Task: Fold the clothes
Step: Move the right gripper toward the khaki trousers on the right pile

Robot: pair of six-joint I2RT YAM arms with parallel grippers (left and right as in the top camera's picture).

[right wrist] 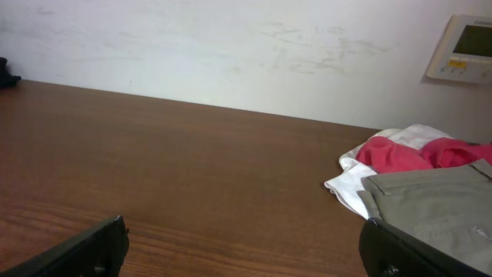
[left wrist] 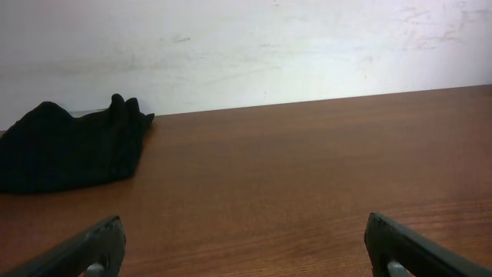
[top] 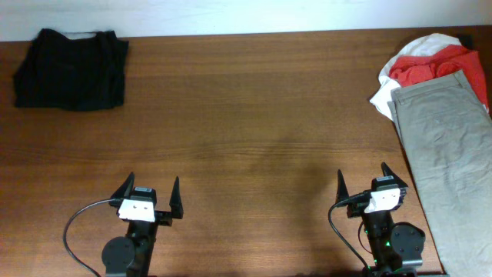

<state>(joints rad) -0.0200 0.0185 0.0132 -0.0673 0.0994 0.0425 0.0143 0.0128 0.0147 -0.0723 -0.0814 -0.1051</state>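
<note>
Left gripper fingers apart, empty; right gripper same. Black garment far left. Khaki trousers far right, overlapping red garment and white garment. Wall panel text illegible

**Three views: one high above, two low at the wrists**

The overhead camera looks straight down on the whole table from well above. The left gripper and right gripper sit near its bottom edge. Each wrist camera rides just behind its own fingers, low over the tabletop, facing ahead to the wall. The fingers show only in the lower corners, spread wide. The left wrist and overhead views share the black garment, far ahead and left of that gripper. The right wrist and overhead views share the khaki trousers and red-and-white clothes, ahead and right of its gripper.
</note>
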